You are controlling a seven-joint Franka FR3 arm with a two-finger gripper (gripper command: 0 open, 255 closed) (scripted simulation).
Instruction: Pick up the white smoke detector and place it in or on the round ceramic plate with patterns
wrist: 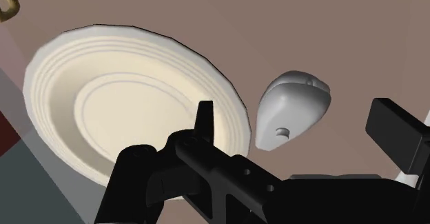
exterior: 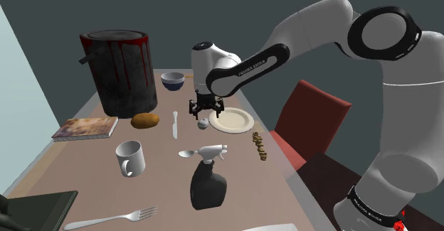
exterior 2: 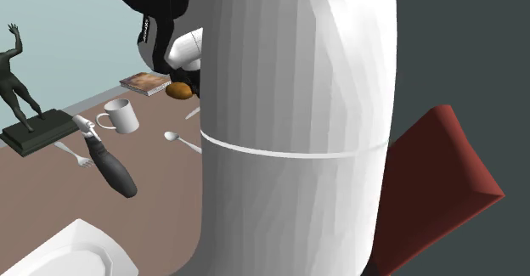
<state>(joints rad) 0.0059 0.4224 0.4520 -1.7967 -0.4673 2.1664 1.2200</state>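
The smoke detector (exterior: 203,123) is a small pale grey-white domed piece lying on the brown table, just off the rim of the round cream plate (exterior: 232,120) on the shoulder view's left. My black gripper (exterior: 205,111) hovers right above the detector, open. In the wrist view the detector (wrist: 293,109) lies between the two fingers (wrist: 205,121), which stand wide apart and do not touch it. The plate (wrist: 103,85), with raised rings, sits beside it past the one finger. Nothing is held.
A tall can with red drips (exterior: 119,72) and a dark bowl (exterior: 173,80) stand behind. A knife (exterior: 175,124), potato (exterior: 145,120), book (exterior: 85,128), mug (exterior: 131,157), spoon (exterior: 186,153), spray bottle (exterior: 208,180) and fork (exterior: 114,219) lie nearer. A red chair (exterior: 309,119) flanks the table.
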